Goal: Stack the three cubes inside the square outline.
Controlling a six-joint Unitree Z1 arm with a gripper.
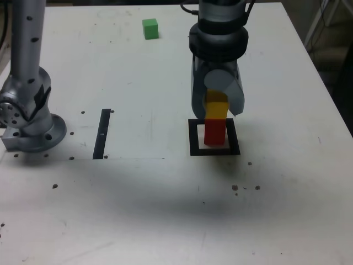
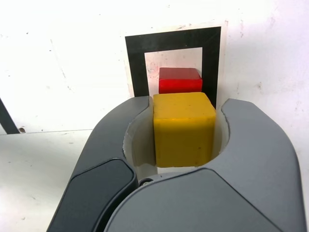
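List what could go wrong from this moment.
1. The end effector holds the yellow cube over the red cube; released off-centre, it may tip off.
2. Pressing down could push the red cube out of the square outline.
3. The green cube is far off and not yet stacked.

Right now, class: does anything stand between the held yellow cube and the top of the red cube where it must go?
Nothing visible does. The gripper holds the yellow cube directly over the red cube inside the square outline. The green cube lies far off.
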